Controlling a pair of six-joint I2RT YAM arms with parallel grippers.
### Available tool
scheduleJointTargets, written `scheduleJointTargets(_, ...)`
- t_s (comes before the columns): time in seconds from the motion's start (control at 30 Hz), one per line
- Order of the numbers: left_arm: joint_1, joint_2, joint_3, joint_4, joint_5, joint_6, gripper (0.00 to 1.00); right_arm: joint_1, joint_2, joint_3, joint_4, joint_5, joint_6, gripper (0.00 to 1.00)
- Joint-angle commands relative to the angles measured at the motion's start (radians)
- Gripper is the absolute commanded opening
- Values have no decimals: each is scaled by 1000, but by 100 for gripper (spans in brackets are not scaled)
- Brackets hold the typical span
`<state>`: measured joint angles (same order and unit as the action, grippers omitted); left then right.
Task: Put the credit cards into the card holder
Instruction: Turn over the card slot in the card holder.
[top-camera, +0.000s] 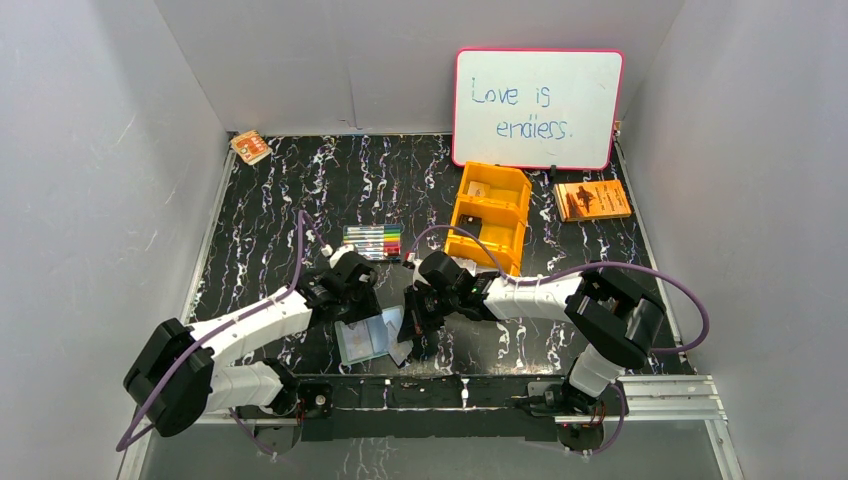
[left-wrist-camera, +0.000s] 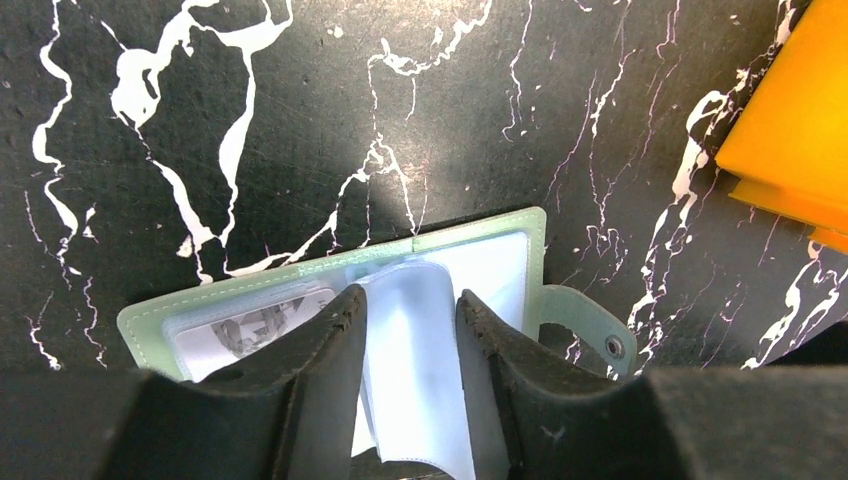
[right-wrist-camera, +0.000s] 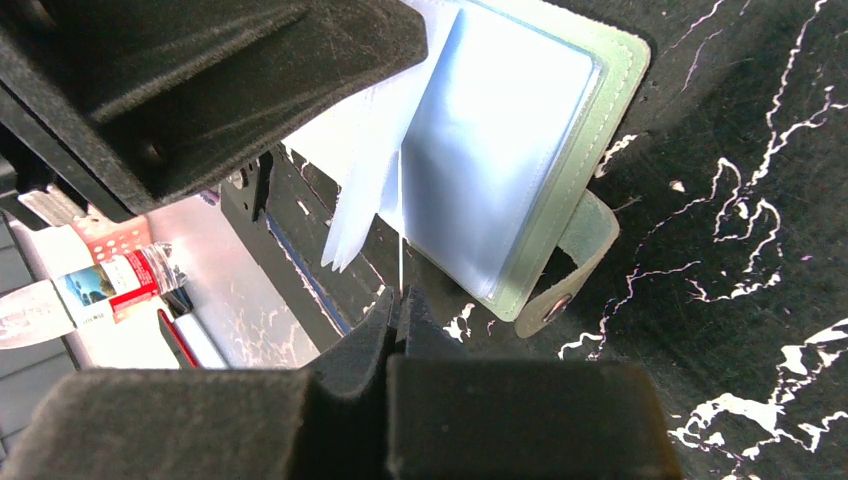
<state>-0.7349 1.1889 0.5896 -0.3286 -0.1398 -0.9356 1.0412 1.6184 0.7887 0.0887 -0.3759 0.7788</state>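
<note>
Grey-green folding card holder (left-wrist-camera: 487, 232) lies open on black marbled tabletop (left-wrist-camera: 300, 120), near edge. Left gripper (left-wrist-camera: 410, 335) sits partly open astride one of its pale blue-grey pocket leaves (left-wrist-camera: 415, 350); right gripper (right-wrist-camera: 400, 305) clamps a thin whitish card (right-wrist-camera: 401, 262) edge-on just beside them.

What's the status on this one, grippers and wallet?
Left gripper astride a card holder sleeve, clamp unclear. Right gripper shut on thin card edge-on beside it. Nothing blocking.
</note>
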Motion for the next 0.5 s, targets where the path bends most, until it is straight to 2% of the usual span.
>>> scheduleJointTargets(0.0, 5, -35, -3, -34, -22, 15, 32, 3, -42, -13, 24, 5, -18, 0)
scheduleJointTargets(0.23, 5, -41, -7, -39, -21, 20, 30, 3, -43, -15, 26, -3, -17, 0)
scheduleJointTargets(0.37, 6, -50, -1, -31, -2, 20, 52, 3, -29, 2, 27, -15, -26, 0)
scheduleJointTargets(0.47, 5, -49, 8, -30, 2, 23, 56, 5, -19, 17, 26, -24, -29, 0)
